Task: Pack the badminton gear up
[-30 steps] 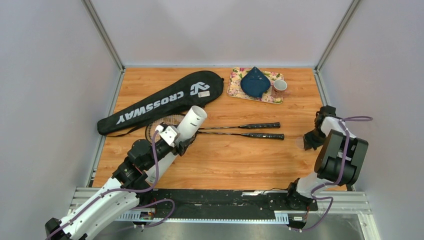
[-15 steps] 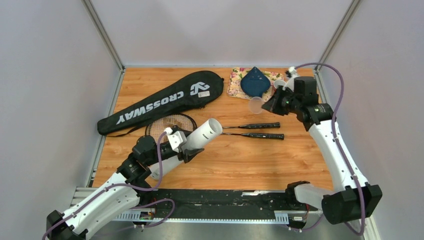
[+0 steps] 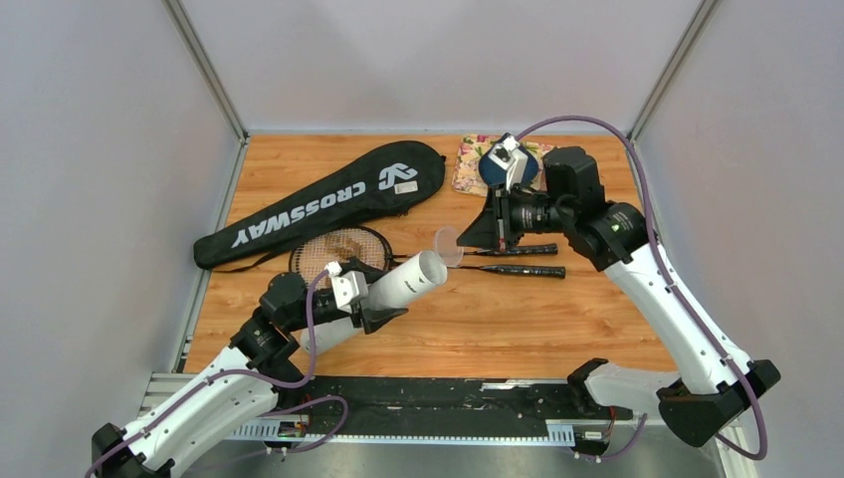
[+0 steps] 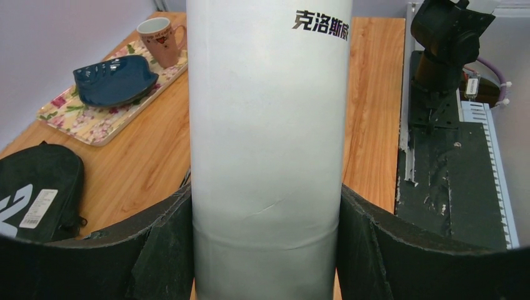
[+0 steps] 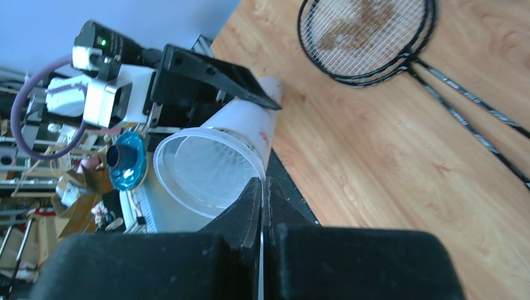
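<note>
While the left fingers (image 3: pixel 382 310) clamp the lower body of the white tube (image 3: pixel 410 279), one dark finger on either side of it, the right fingers (image 5: pixel 262 201) are pinched shut on the rim of a clear round cap (image 5: pixel 209 167). The cap is held in the air right at the tube's open mouth; whether the two touch cannot be told. The tube is tilted above the table (image 3: pixel 518 324), its mouth pointing away from the left fingers and toward the right ones, with black printed characters on its wall. Just beyond the left fingers, two black rackets (image 3: pixel 340 251) lie on the wood, strung heads overlapping and handles running under the right fingers. Farther beyond them the black CROSSWAY cover (image 3: pixel 318 204) lies flat. Behind the right fingers, a floral tray (image 3: pixel 466 177) carries a blue dish (image 4: pixel 115 78) and a cup (image 4: pixel 160 36).
</note>
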Tool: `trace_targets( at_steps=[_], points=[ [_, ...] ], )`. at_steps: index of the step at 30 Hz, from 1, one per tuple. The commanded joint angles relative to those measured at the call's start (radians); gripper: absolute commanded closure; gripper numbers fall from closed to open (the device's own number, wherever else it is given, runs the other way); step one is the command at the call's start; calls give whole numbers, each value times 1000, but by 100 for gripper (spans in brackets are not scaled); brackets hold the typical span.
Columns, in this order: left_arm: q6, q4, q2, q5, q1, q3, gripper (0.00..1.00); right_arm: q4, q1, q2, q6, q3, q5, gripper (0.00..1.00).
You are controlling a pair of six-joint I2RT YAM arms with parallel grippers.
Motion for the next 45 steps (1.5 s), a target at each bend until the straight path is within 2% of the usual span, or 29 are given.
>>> trace_targets(
  at_steps=[1,8,17,24,38,43,45],
  points=[
    [-8,59,-2,37,-4,-10,84,-54,48,-25,-25,7,-59,100],
    [-4,53,-2,40,-4,-6,84,-141,111,9,-19,49,46,100],
    [-8,61,-7,73,-2,-9,84,-153,116,67,26,64,32,100],
    [-10,64,-16,78,-2,-10,84,-91,117,86,69,43,-32,100],
    [-13,70,-10,72,-4,-10,84,-80,169,95,67,16,-43,100],
    [-15,70,-12,76,-4,-10,84,-167,174,127,8,52,-14,100],
    [-15,68,-12,79,-2,-9,84,-204,192,138,-8,84,30,96]
  ],
)
